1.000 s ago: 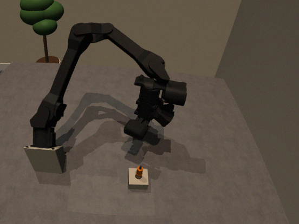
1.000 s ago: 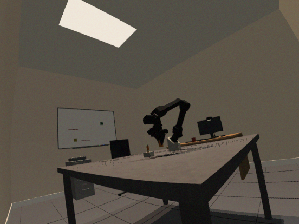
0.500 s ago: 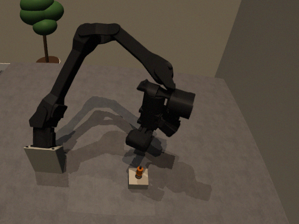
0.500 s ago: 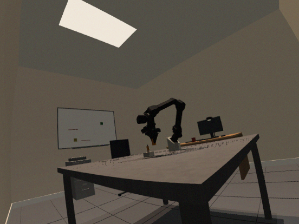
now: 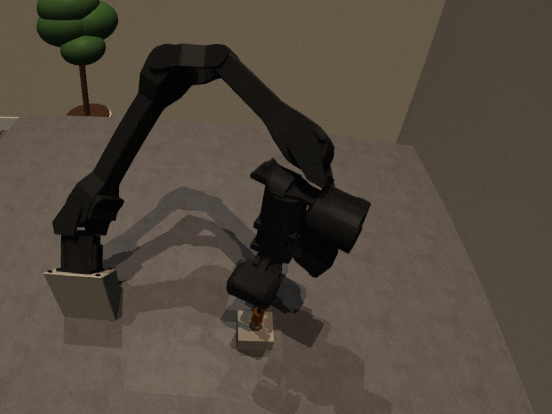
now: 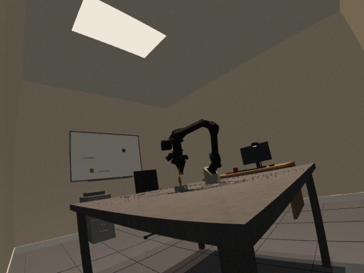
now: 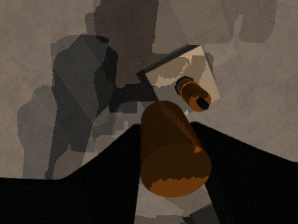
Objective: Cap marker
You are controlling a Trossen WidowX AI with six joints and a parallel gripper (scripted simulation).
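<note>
All-black robot hand (image 7: 174, 156) and arm, clamped around a brownish-orange cylindrical cap (image 7: 172, 152). Same orange on the upright marker (image 7: 193, 94), with a dark tip. Pale beige square holder block (image 5: 255, 332) underneath. Mottled grey bench (image 5: 400, 260), blotchy darker shadow patches all over.
</note>
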